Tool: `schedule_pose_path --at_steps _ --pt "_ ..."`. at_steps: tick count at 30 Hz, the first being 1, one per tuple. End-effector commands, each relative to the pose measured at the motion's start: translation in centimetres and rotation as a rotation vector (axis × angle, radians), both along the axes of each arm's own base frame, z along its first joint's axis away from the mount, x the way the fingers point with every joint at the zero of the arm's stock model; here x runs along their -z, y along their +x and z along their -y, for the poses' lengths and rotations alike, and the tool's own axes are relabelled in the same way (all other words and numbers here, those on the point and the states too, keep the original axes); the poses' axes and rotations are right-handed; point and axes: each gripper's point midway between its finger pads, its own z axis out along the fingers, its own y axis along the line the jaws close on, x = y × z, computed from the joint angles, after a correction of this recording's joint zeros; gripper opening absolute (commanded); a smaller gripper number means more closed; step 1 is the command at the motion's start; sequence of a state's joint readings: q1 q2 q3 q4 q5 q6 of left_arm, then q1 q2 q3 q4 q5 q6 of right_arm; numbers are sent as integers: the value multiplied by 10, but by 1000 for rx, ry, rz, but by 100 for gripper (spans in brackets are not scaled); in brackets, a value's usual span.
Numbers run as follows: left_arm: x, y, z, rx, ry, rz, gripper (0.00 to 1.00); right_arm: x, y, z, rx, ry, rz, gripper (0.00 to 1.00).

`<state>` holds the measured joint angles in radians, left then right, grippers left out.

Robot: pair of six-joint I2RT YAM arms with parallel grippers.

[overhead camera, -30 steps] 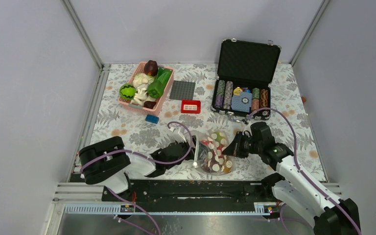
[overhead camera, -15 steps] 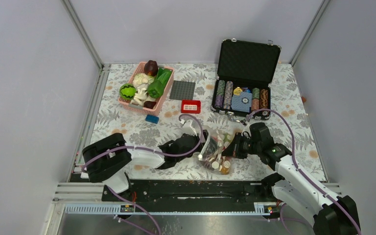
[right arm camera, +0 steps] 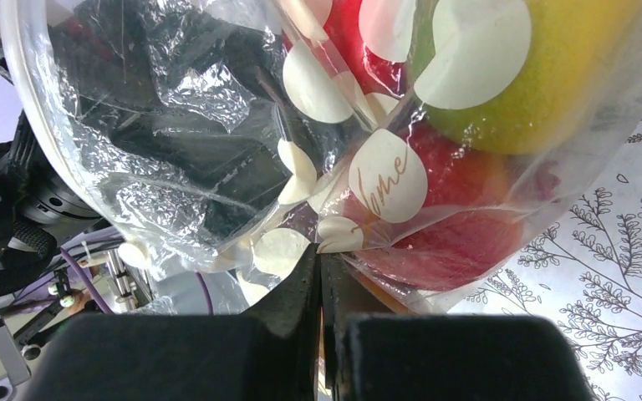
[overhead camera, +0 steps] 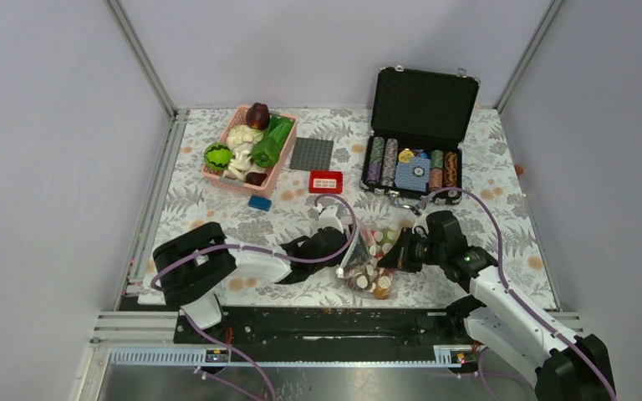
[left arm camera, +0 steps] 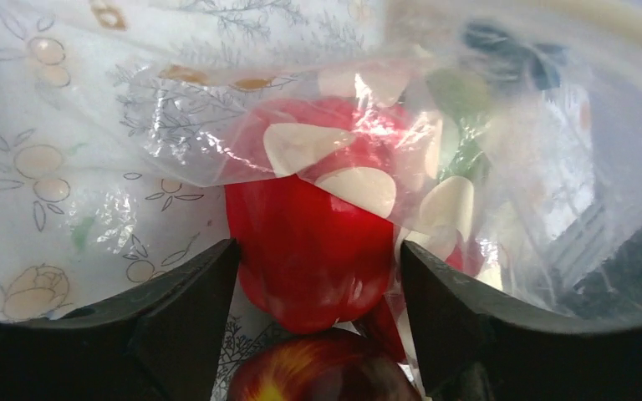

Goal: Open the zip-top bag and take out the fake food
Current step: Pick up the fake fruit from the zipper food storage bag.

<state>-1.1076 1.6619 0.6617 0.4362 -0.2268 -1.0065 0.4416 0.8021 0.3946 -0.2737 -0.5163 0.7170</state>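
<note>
The zip-top bag point(overhead camera: 374, 261), clear with cream dots, lies bunched between my two grippers near the table's front. My right gripper point(overhead camera: 396, 254) is shut on a fold of the bag's film point(right arm camera: 326, 238) and holds it up. Through the film I see fake food: a yellow-green fruit point(right arm camera: 543, 75) and a red piece point(right arm camera: 460, 242). My left gripper point(overhead camera: 344, 252) is open at the bag's mouth. In the left wrist view its jaws point(left arm camera: 318, 255) straddle a red pepper point(left arm camera: 309, 242), with the film point(left arm camera: 510, 167) draped over it. A red apple point(left arm camera: 318, 380) lies close under the wrist.
A pink basket point(overhead camera: 285, 154) with a green striped melon, green pepper, white mushrooms and a maroon piece stands at the back left. An open black poker-chip case point(overhead camera: 422, 100) stands at the back right. A grey plate point(overhead camera: 312, 154), red box point(overhead camera: 326, 181) and blue piece point(overhead camera: 260, 203) lie between them.
My left gripper has reached right into the bag's mouth. The bag is still bunched and has shifted little. The right gripper has kept hold and moved little.
</note>
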Motion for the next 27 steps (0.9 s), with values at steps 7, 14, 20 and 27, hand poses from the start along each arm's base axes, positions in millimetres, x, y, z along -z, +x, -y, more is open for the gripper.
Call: schedule_pose_path --at_steps 7,14,20,27 --pt "-24 10 -14 -35 66 78 56 -8 3 -4 4 31 40 0" --pt "-45 11 -33 -28 146 132 55 -4 6 0 30 11 44 0" --pt "-42 2 -46 1 190 123 54 -4 9 4 56 -13 55 0" --pt "-48 1 -48 -7 143 141 64 -3 9 4 57 -17 50 0"
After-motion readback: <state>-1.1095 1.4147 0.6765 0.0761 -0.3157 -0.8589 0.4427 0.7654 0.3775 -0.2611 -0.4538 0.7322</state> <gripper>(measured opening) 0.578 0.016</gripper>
